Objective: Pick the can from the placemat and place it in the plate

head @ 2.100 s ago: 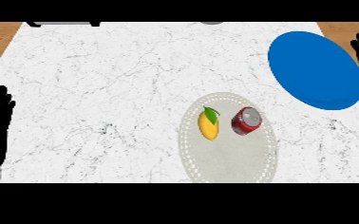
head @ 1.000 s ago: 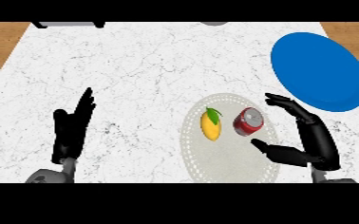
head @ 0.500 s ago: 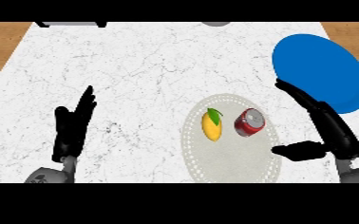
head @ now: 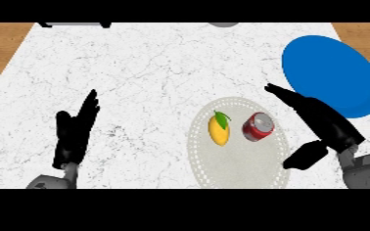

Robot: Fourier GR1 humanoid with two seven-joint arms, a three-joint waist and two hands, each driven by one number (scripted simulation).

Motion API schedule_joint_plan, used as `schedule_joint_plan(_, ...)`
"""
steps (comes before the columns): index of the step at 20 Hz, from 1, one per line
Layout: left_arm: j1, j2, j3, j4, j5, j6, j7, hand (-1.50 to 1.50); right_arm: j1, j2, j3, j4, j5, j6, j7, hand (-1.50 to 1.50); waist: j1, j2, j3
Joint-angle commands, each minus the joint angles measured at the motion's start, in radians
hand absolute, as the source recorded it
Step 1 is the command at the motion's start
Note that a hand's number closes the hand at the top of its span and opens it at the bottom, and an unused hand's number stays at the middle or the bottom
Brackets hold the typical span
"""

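Observation:
A red can (head: pixel 257 127) with a silver top stands upright on the round pale placemat (head: pixel 242 164), next to a yellow mango (head: pixel 219 128) with a green leaf. The blue plate (head: pixel 329 73) sits at the right edge of the counter, beyond the placemat. My right hand (head: pixel 318 122) is open just right of the can, fingers stretched towards the far left, thumb low, not touching the can. My left hand (head: pixel 74 132) rests open at the lower left, fingers up.
The white marble counter (head: pixel 145 68) spreads across the view, with wooden floor at the far corners. A dark-edged object (head: pixel 72 24) and a grey round thing (head: pixel 224 24) sit at the far edge.
Both hands came into view from the sides. The right hand has opened wider and drawn slightly right of the can, its fingers now straighter. The can, mango and plate have stayed put.

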Motion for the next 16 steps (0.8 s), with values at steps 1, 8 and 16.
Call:
schedule_joint_plan(1, 0.026, -0.031, 0.01, -0.001, -0.019, 0.007, -0.022, 0.0, 0.001, 0.023, 0.023, -0.011, 0.022, 0.093, 0.082, -1.5, -0.005, 0.0, 0.001)
schedule_joint_plan(8, 0.01, -0.049, 0.058, 0.053, -0.048, -0.066, -0.038, 0.0, -0.055, 0.136, -0.017, 0.145, 0.138, 0.139, 0.032, -1.5, -0.004, 0.001, 0.001)
schedule_joint_plan(16, 0.002, -0.056, 0.116, -0.011, -0.068, -0.108, 0.034, 0.0, -0.011, 0.17, -0.073, 0.144, 0.206, 0.21, -0.036, -1.5, -0.006, 0.0, 0.001)
